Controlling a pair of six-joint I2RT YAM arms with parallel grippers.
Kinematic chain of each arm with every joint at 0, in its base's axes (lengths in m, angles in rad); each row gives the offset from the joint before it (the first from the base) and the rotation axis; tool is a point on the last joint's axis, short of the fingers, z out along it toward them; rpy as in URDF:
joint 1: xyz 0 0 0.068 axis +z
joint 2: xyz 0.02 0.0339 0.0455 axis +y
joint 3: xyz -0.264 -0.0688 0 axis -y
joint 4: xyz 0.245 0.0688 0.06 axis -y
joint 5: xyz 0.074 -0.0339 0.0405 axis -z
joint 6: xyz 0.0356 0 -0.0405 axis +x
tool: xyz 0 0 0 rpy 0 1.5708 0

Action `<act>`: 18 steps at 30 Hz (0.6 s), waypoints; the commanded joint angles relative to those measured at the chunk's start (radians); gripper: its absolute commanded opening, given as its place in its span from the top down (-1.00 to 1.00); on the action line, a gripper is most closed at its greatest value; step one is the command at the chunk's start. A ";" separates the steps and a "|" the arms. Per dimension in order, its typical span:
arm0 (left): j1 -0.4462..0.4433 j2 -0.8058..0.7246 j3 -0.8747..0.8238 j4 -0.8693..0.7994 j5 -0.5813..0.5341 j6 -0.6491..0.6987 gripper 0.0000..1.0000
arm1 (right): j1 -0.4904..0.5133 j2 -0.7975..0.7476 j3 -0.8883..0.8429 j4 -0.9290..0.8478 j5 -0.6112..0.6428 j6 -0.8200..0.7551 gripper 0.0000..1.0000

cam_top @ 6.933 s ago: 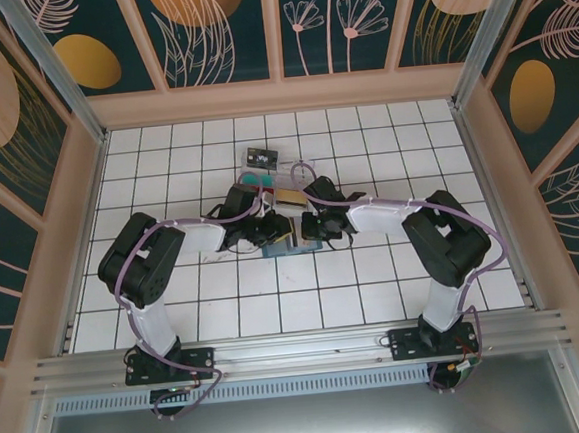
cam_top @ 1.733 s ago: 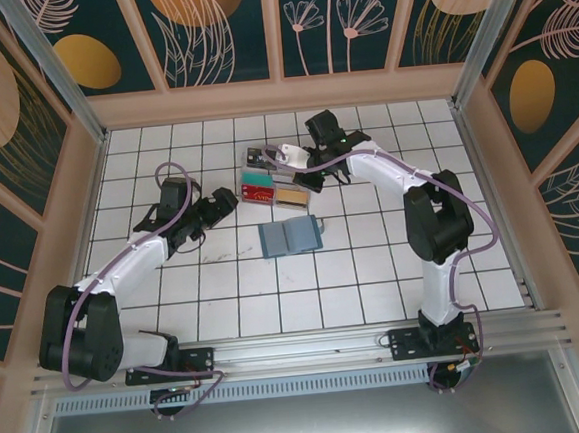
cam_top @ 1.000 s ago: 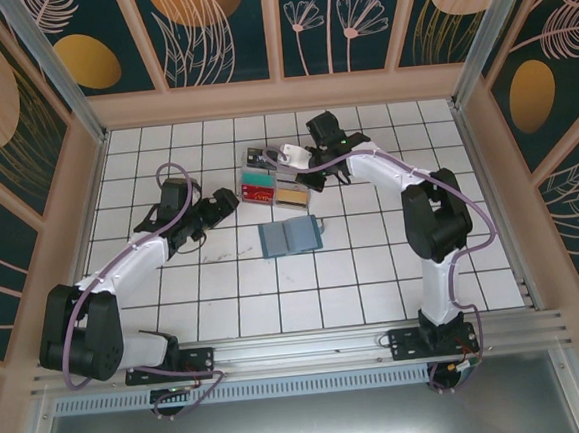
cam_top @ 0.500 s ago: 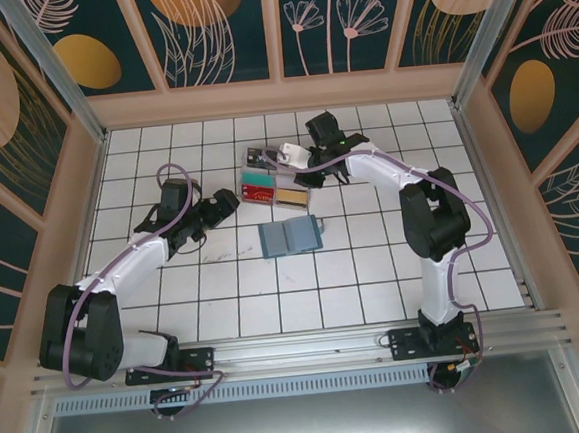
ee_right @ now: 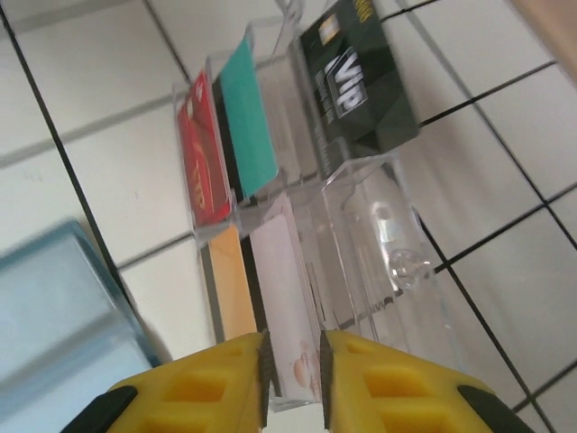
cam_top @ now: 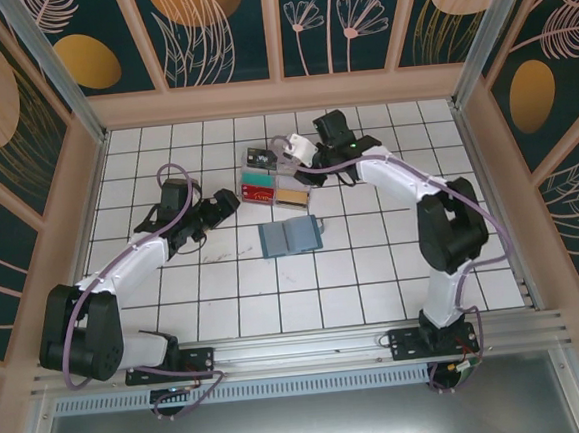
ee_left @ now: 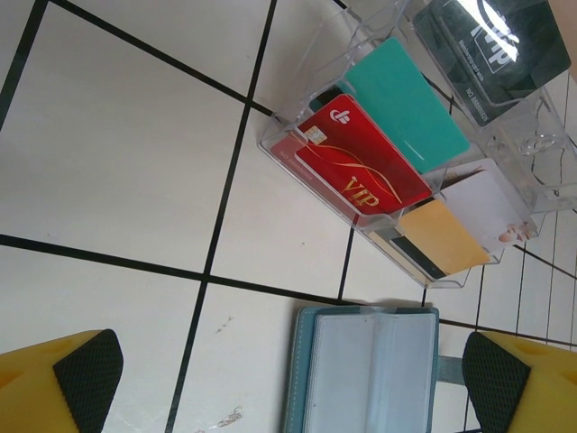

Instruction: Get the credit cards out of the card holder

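I see my left gripper [ee_left: 290, 370] spread wide. The right gripper [ee_right: 293, 365] is parted a slit (white card [ee_right: 287, 298] beyond it). The card holder [cam_top: 290, 236] lies open beside the clear tray [ee_right: 379, 225], which holds the red card [ee_left: 365, 167].

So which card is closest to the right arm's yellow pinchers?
The white card, standing in the clear tray beside the orange card, just ahead of the right gripper. The red card, teal card and black card stand farther back.
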 commanded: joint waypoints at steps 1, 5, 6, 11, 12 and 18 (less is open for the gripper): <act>0.005 -0.015 -0.016 0.021 0.025 0.004 -0.97 | 0.029 -0.095 -0.061 0.053 0.009 0.269 0.49; 0.005 -0.021 -0.031 0.036 0.034 -0.005 -0.97 | 0.087 -0.164 -0.164 0.097 0.053 0.567 0.30; 0.005 -0.024 -0.036 0.042 0.037 -0.010 -0.97 | 0.106 -0.179 -0.195 0.115 0.060 0.636 0.25; 0.005 -0.021 -0.057 0.068 0.047 -0.024 -0.97 | 0.220 -0.153 -0.277 0.109 0.172 0.881 0.21; 0.005 -0.021 -0.059 0.073 0.047 -0.026 -0.97 | 0.246 -0.135 -0.284 0.097 0.207 0.910 0.21; 0.006 -0.013 -0.064 0.080 0.051 -0.029 -0.97 | 0.345 -0.037 -0.292 0.049 0.345 0.996 -0.04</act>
